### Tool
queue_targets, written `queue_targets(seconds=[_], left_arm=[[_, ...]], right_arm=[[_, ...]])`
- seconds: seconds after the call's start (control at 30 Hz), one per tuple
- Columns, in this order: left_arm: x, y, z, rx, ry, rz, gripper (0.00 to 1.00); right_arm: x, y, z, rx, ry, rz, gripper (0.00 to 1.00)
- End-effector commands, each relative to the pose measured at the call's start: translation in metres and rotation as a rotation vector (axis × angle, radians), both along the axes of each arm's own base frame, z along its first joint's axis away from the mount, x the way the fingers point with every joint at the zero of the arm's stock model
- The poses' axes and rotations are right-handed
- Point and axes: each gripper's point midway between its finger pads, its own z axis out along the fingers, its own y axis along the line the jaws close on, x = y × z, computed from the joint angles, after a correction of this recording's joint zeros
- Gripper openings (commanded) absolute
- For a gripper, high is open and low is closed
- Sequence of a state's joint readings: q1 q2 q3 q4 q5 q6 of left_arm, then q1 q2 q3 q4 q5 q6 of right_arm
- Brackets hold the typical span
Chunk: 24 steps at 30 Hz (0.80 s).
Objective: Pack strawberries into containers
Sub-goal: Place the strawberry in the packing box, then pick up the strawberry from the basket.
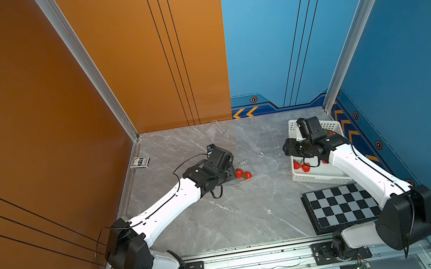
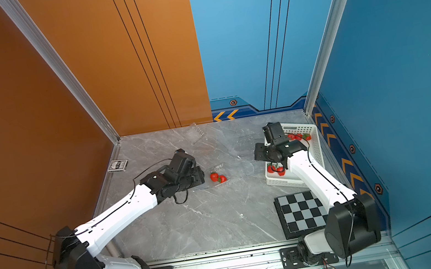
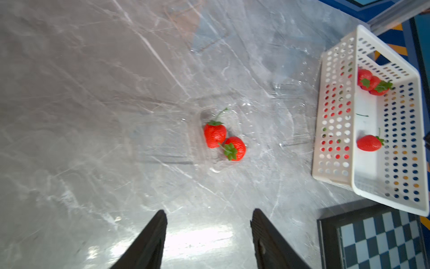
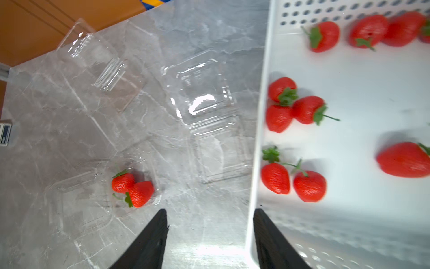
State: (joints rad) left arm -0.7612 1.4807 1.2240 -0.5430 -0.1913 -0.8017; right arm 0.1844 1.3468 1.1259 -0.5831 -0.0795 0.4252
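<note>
White links (image 1: pixel 170 205), black joints (image 1: pixel 129 255), perhaps ribbed fingers (image 3: pixel 149 242)

Right arm (image 1: pixel 358 166) hides much of the white basket (image 1: pixel 316 178) — its strawberries (image 4: pixel 370 30) blur at the wrist, one cut off.

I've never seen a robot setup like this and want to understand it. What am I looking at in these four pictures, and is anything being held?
Two white robot arms stand at a marble table, each ending in a two-fingered gripper. Two pictures look down from overhead; two come from cameras on the wrists. The left gripper and right gripper are both open and empty. Two strawberries lie in one clear container; more wait in the white basket. Two other clear containers are empty. A chessboard lies nearby.
</note>
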Motion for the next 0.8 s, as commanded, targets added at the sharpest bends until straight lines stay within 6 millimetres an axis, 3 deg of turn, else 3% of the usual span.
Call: queue_targets(seconds=[0.0, 0.23, 0.33, 0.47, 0.77], left_arm=[[0.005, -0.029, 0.003, 0.025, -0.017, -0.057, 0.61], [0.005, -0.1, -0.003, 0.013, 0.003, -0.209, 0.6], [0.006, -0.119, -0.006, 0.007, 0.009, -0.247, 0.6], [0.007, -0.132, -0.013, 0.018, 0.02, -0.271, 0.6], [0.007, -0.139, -0.028, 0.032, 0.045, -0.289, 0.6]], right_arm=[[-0.019, -0.021, -0.015, 0.016, 0.053, -0.026, 0.62], [-0.037, -0.061, -0.049, 0.007, 0.134, -0.138, 0.62], [-0.042, -0.07, -0.061, -0.006, 0.166, -0.154, 0.62], [-0.044, -0.076, -0.069, -0.015, 0.191, -0.16, 0.62], [-0.045, -0.081, -0.082, -0.028, 0.23, -0.168, 0.61]])
